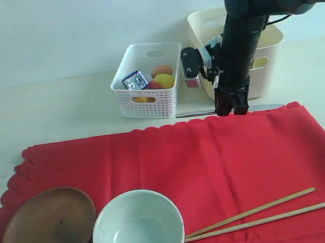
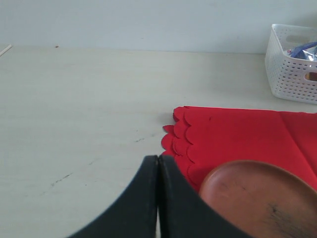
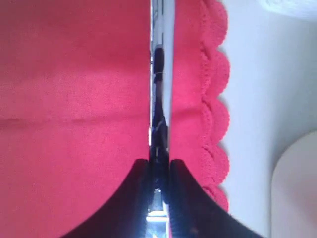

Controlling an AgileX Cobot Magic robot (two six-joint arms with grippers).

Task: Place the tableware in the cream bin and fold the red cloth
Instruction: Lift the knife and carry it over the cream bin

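My right gripper (image 1: 232,111) is raised over the far edge of the red cloth (image 1: 213,157), shut on the metal knife (image 1: 196,114), which sticks out level on both sides of the fingers. In the right wrist view the knife (image 3: 161,74) runs straight out from between the shut gripper (image 3: 159,166) over the red cloth (image 3: 74,99). The brown wooden plate (image 1: 48,228), the pale bowl (image 1: 138,228) and two chopsticks (image 1: 261,214) lie on the cloth's near part. The cream bin (image 1: 265,45) stands just behind the right arm. My left gripper (image 2: 158,163) is shut and empty beside the plate (image 2: 252,193).
A white perforated basket (image 1: 146,82) with food and a blue-and-white packet stands left of the cream bin, behind the cloth. In the left wrist view the basket (image 2: 292,64) stands beyond the cloth's scalloped corner (image 2: 178,129). Bare pale table lies left of the cloth.
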